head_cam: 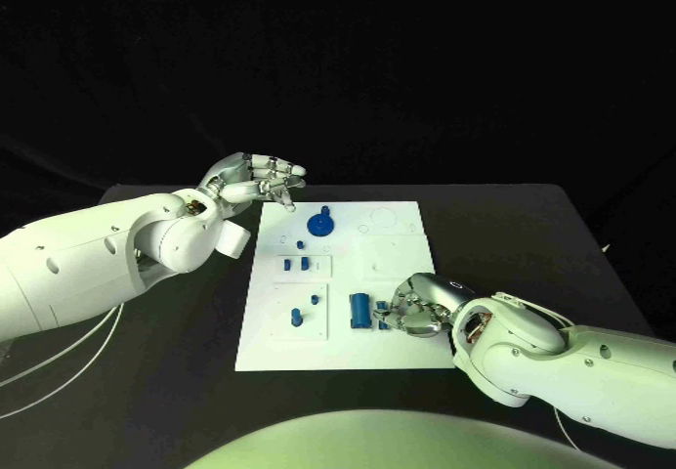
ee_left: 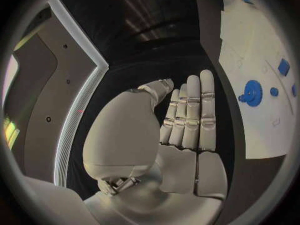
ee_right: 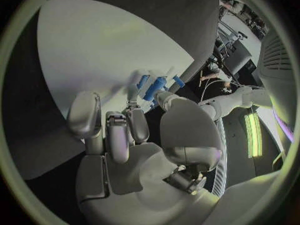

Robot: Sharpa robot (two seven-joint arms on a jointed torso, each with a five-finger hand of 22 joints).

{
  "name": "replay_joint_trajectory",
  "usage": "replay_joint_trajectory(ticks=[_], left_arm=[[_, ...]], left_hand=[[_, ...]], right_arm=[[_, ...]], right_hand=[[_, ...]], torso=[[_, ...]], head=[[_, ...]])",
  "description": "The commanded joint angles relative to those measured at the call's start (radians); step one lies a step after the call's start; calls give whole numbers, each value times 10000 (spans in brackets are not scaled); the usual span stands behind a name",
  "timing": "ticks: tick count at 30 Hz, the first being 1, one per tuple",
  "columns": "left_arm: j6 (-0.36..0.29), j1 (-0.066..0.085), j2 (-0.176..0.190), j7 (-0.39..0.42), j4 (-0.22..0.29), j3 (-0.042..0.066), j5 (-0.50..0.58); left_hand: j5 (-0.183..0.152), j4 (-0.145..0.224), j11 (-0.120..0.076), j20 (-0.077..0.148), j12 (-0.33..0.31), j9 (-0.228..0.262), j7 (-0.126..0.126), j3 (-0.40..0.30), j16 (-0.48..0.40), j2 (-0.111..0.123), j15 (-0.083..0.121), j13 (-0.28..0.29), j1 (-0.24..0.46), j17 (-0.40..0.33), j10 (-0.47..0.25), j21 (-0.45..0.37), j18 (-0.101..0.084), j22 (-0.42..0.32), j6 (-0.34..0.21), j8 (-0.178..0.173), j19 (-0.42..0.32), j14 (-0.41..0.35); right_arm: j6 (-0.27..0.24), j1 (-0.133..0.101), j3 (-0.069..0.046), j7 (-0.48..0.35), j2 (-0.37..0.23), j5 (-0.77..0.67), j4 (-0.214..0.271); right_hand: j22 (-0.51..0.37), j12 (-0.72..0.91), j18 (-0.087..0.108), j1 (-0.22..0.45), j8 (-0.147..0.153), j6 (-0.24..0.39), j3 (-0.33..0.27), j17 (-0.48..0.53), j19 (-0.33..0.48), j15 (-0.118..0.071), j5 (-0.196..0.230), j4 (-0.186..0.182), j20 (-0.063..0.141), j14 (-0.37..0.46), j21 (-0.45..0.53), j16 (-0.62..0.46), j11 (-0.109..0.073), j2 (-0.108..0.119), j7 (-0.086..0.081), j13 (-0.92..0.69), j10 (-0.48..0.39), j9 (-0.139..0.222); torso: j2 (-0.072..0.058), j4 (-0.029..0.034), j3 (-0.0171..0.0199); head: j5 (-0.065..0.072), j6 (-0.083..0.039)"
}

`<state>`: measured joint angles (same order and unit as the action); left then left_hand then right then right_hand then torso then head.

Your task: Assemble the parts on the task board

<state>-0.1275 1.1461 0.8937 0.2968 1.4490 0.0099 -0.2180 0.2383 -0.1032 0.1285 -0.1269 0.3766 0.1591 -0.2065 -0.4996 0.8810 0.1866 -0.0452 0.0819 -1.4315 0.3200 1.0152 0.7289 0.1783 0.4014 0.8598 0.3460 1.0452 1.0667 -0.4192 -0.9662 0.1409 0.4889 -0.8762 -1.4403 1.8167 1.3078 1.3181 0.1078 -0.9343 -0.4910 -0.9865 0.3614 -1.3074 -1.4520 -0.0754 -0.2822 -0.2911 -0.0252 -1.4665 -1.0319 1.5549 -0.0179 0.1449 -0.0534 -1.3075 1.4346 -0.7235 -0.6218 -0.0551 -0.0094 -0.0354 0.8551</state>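
Task board (head_cam: 369,256): white plate, centre of the black surface (head_cam: 535,234). Blue cylinder part (head_cam: 360,310): near edge of board, just beside the right hand (head_cam: 418,307), whose fingers curl down over the board next to it; whether they touch or grip it cannot be told. Blue round part (head_cam: 321,225): far end of board, near the left hand (head_cam: 262,180). Left hand: raised off the board's far left corner, fingers extended, holding nothing. Small blue pieces (head_cam: 297,263): mid-board, between the two hands.

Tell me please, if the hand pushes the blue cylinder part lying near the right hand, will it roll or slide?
The blue cylinder part lies on its side in a small holder on the smooth white task board, so a sideways push would probably not roll it. It looks like small rigid plastic, likely light. The right hand is beside it, so its fingers could also block rolling.
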Motion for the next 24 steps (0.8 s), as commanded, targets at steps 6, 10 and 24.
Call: replay_joint_trajectory(ticks=[6, 10, 24], left_arm=[[148, 6, -2, 19, 3, 5, 55], [143, 6, 0, 26, 4, 5, 55], [-17, 3, -30, 372, -70, -3, 162]], left_hand=[[26, 62, 26, -38, -12, -15, 2, 17, -43, -2, -27, 17, 71, 10, -74, -34, 51, -9, -98, 8, 22, -15], [26, 62, 26, -38, -12, -15, 2, 17, -43, -2, -27, 17, 71, 10, -74, -34, 51, -9, -98, 8, 22, -15], [24, 79, 27, -41, -2, -15, 1, 6, -46, -11, -30, 22, 93, 17, -82, -44, 51, -15, -103, 14, 25, -16]], right_arm=[[46, 10, 0, -57, -57, -88, 66], [76, 10, 0, -107, -123, -53, 57], [-1195, -304, -20, -2141, -553, 1863, -200]], right_hand=[[954, -5, -162, 27, 26, -65, -82, -2198, -36, -75, -66, 10, 4, -954, 6, -3, -37, -90, 39, -639, 56, 19], [964, -20, -161, -357, 30, -48, -115, -2195, -39, -82, -136, 69, 11, -953, 25, -4, -42, -105, 42, -638, 54, 25], [629, -938, 14, -2280, 394, 508, 44, -1617, 280, 73, 575, 372, -104, -819, 1320, -252, 155, 35, -193, -18, -523, 214]], torso=[[0, 5, -8], [1, 4, -9], [91, -7, -69]], head=[[-8, 24], [-11, 14], [24, -135]])
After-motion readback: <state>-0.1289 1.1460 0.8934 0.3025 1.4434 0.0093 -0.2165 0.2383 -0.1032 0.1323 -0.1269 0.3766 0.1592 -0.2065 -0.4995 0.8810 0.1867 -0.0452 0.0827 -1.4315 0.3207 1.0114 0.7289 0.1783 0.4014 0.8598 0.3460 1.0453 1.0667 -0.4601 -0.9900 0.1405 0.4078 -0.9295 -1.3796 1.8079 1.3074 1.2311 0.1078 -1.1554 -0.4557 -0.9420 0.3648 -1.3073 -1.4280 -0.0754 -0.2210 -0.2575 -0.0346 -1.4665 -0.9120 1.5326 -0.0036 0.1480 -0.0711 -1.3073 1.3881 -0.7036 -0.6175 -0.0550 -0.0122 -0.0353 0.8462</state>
